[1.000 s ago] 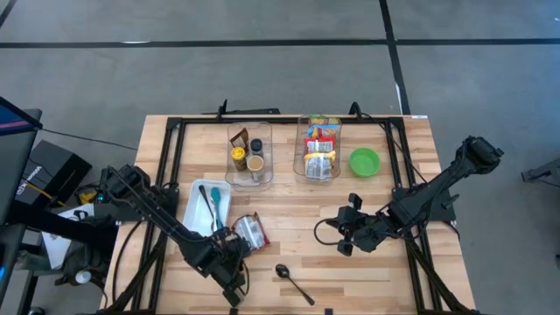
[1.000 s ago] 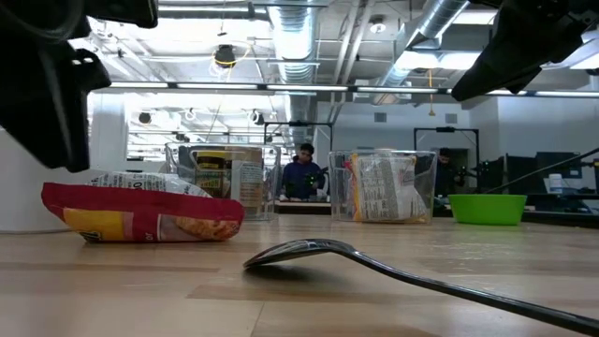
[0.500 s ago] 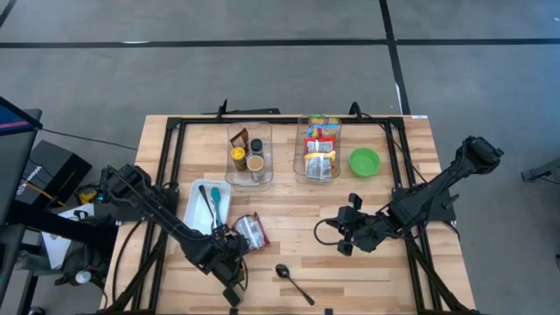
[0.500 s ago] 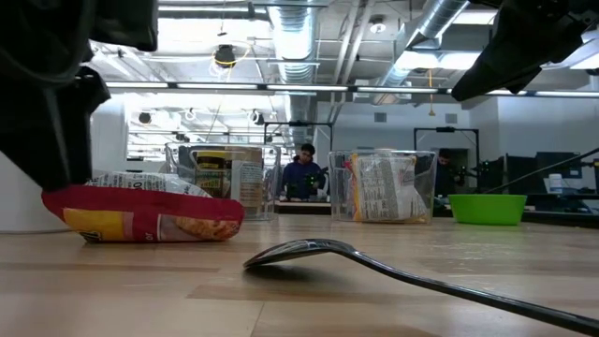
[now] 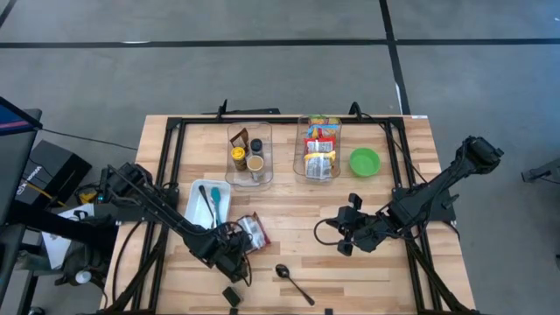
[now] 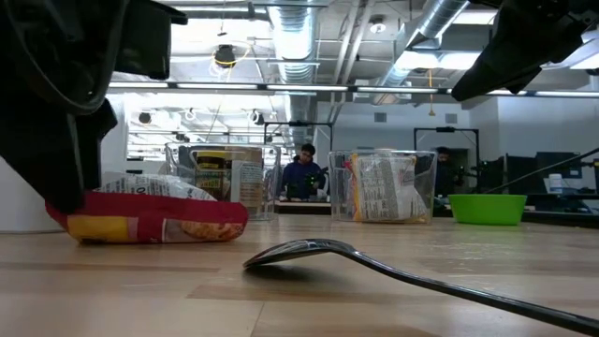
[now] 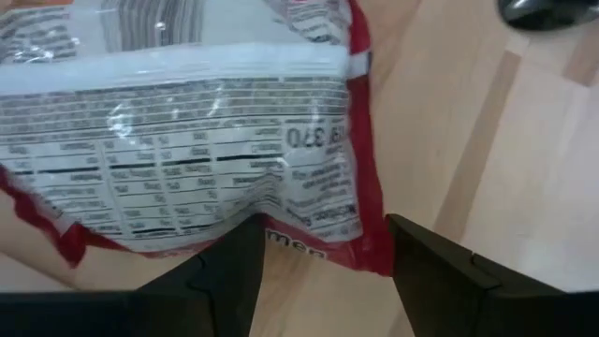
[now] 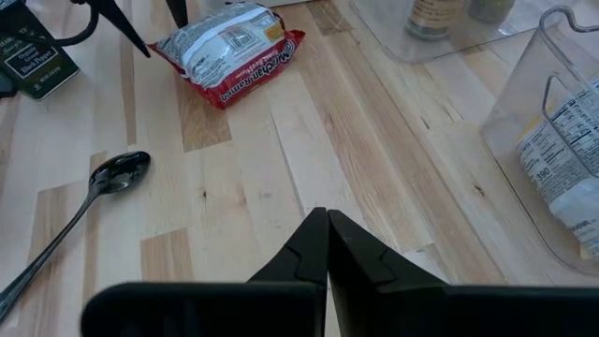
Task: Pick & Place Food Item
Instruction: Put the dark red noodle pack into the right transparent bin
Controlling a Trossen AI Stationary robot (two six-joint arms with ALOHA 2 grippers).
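A red-and-white food packet (image 5: pixel 251 232) lies flat on the wooden table (image 5: pixel 289 219). It also shows in the low view (image 6: pixel 159 217) and the right wrist view (image 8: pixel 229 51). My left gripper (image 5: pixel 234 255) is open at the packet's near end. In the left wrist view its two fingers stand either side of the packet's red bottom corner (image 7: pixel 360 248), midway point (image 7: pixel 323 262). In the low view the left arm (image 6: pixel 65 112) hides the packet's left end. My right gripper (image 8: pixel 326 225) is shut and empty, right of the table's middle (image 5: pixel 344 238). My left gripper has its open fingers (image 7: pixel 234 271) around the packet's red sealed edge (image 7: pixel 309 241), coming slanting down from the table's near side. I cannot tell whether a finger touches the packet. The packet lies flat on the table.
A metal spoon (image 5: pixel 293 282) lies near the front edge, and a small dark object (image 5: pixel 229 296) lies beside it. A white tray with utensils (image 5: pixel 210 206), two clear bins (image 5: pixel 249 156) (image 5: pixel 320 149) and a green bowl (image 5: pixel 365 161) stand farther back. A person (image 6: pixel 301 173) is in the room behind.
My left gripper has moved down a little at the packet's near end. It now hides the packet's left end in the low view. The dark object at the front edge now lies uncovered.
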